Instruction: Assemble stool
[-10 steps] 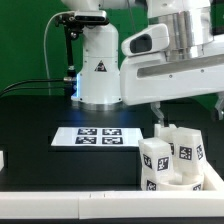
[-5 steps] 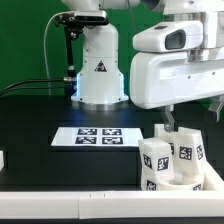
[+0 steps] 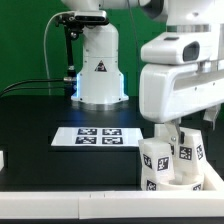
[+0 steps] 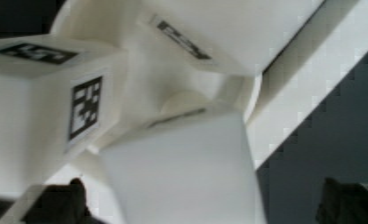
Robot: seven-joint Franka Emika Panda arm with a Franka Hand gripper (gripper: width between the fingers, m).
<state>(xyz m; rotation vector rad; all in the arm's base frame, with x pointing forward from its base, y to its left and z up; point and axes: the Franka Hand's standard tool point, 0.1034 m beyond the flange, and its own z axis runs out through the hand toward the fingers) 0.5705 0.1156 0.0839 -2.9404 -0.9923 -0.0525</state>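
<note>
Hand over stool (marker board nr).

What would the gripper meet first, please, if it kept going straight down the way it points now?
Most likely the stool legs standing directly beneath the gripper. The wrist view shows tagged white legs filling much of the frame, so they look very close, though exact depth is unclear.

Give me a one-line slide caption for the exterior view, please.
Franka gripper lowered onto the tagged white stool legs at the exterior view's right, marker board lying flat on the black table.
</note>
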